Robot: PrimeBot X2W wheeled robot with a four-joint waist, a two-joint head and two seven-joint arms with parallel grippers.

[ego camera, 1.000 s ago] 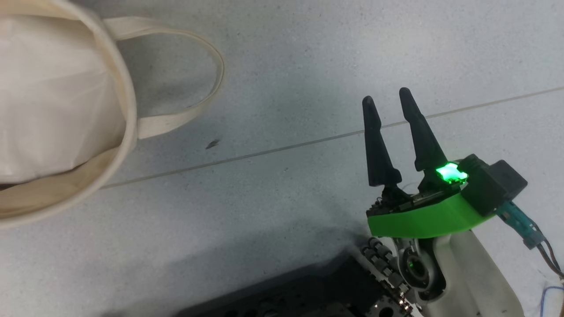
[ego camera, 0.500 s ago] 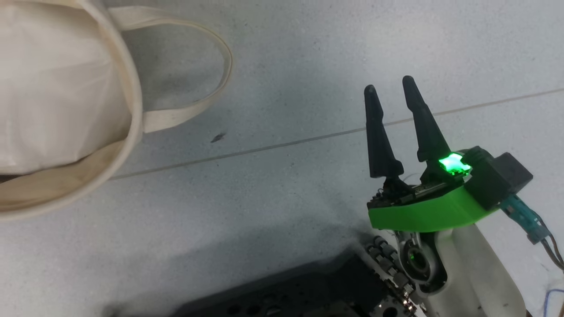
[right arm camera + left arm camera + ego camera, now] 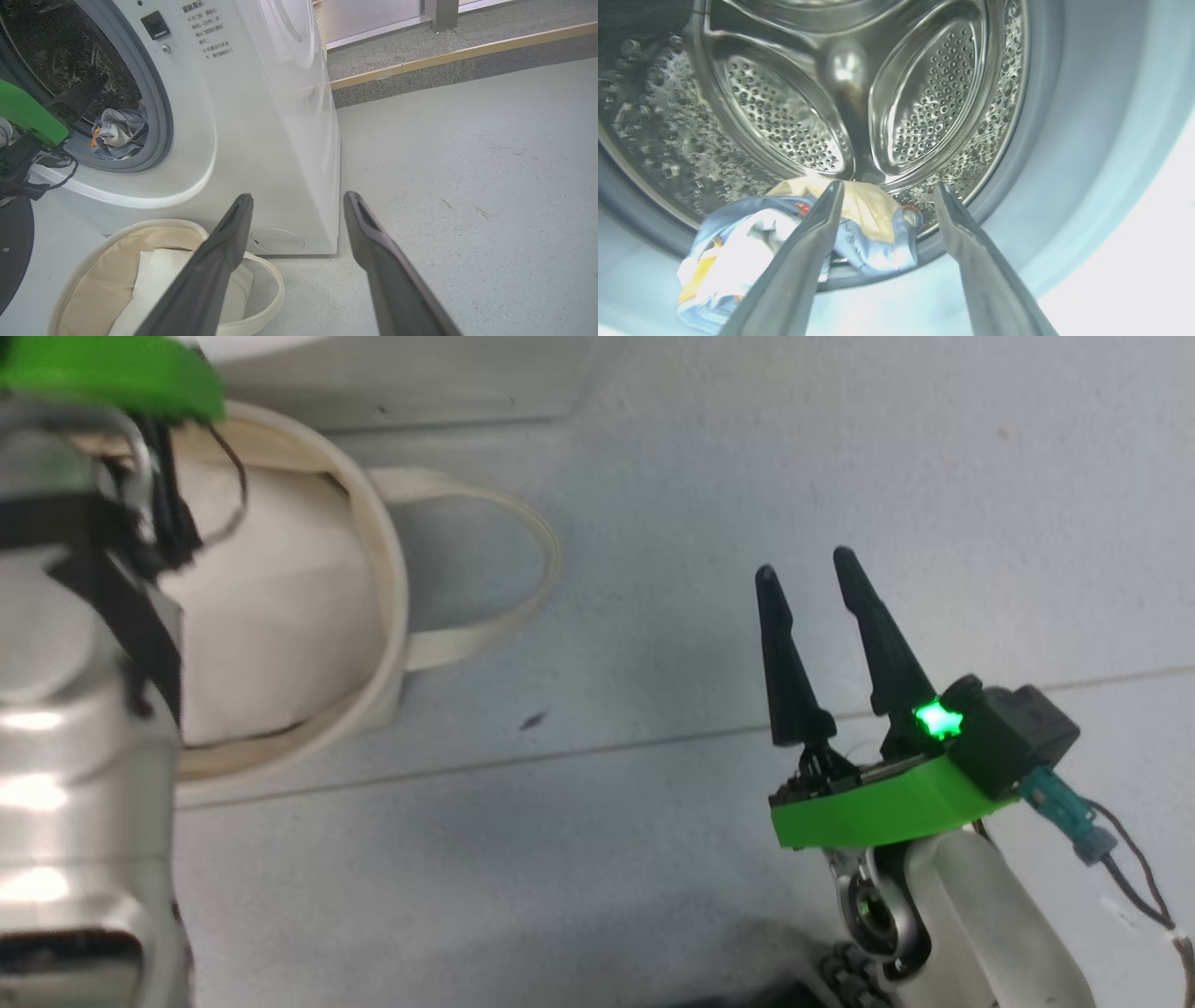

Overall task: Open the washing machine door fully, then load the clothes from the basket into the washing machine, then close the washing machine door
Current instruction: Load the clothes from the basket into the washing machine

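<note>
1. The washing machine (image 3: 261,140) is standing with its mouth open, and the loading step is looking under way rather than finished
2. Its steel drum (image 3: 784,116) is gaping ahead of the left arm, with the grey seal (image 3: 1045,121) ringing it. Anything left lying on that seal's lower edge is risking a pinch when the mouth gets shut
3. The basket (image 3: 154,223) is sitting on the floor (image 3: 467,186) just in front of the washer's lower front edge, holding a plain white cloth bundle (image 3: 154,270). No printed garment is showing in it, though its depths are partly hidden
4. The clothes (image 3: 752,242), light blue and cream with orange prints, are lying at the drum's front lip. They are draping out over the seal's bottom edge rather than sitting deep inside
5. The left gripper (image 3: 889,186) is hovering at that lip with its jaws spread wide and gripping nothing. Doing this well is calling for nudging the heap back past the lip, fingers low and clear of the rubber
6. The right gripper (image 3: 805,562) is hanging over bare floor, well apart from the basket's rim, jaws likewise parted and empty. It is looking best kept there, out of the left arm's path
</note>
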